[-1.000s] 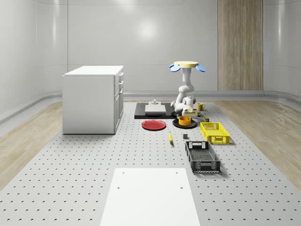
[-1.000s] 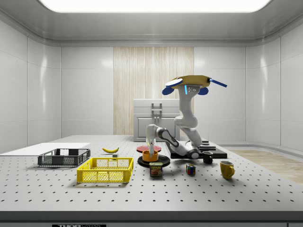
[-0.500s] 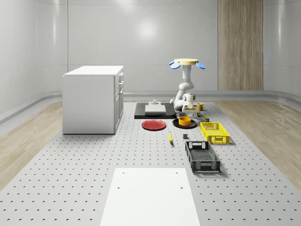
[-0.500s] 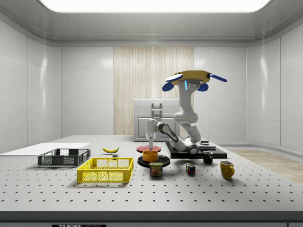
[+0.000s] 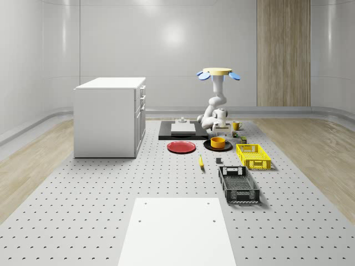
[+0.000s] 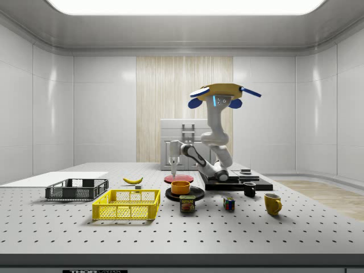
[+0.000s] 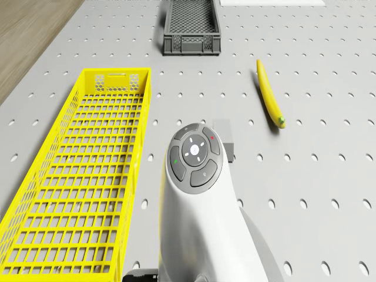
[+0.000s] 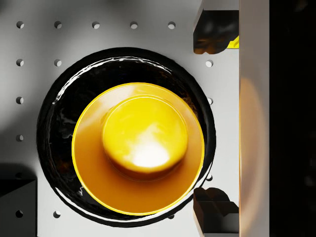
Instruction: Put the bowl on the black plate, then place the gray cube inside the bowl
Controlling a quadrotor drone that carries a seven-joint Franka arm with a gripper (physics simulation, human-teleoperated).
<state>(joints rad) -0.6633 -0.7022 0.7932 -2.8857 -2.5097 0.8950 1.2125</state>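
The orange bowl (image 5: 218, 142) (image 6: 181, 187) (image 8: 143, 143) sits upright on the black plate (image 5: 206, 146) (image 6: 197, 194) (image 8: 54, 123). My gripper (image 6: 172, 169) (image 5: 221, 132) (image 8: 215, 118) hangs a little above the bowl, open, its fingertips (image 8: 213, 30) spread wide and holding nothing. The drone (image 5: 217, 73) (image 6: 219, 94) hovers over the table just behind the plate, its arm (image 7: 197, 200) bent down toward it. The gray cube (image 5: 218, 161) (image 7: 227, 140) lies on the table in front of the plate, beside the banana, partly hidden by the arm in the drone view.
Close around the plate are a red plate (image 5: 181, 147), a yellow basket (image 5: 253, 155) (image 7: 88, 176), a dark crate (image 5: 238, 184), a banana (image 5: 201, 161) (image 7: 269, 94), a can (image 6: 187, 203), a puzzle cube (image 6: 228, 203) and a yellow mug (image 6: 272, 203). A white cabinet (image 5: 110, 116) stands at the whole-scene view's left.
The gripper has opened, let go of the bowl and risen above it. The drone and arm have shifted toward the side view's left. The bowl stays on the black plate.
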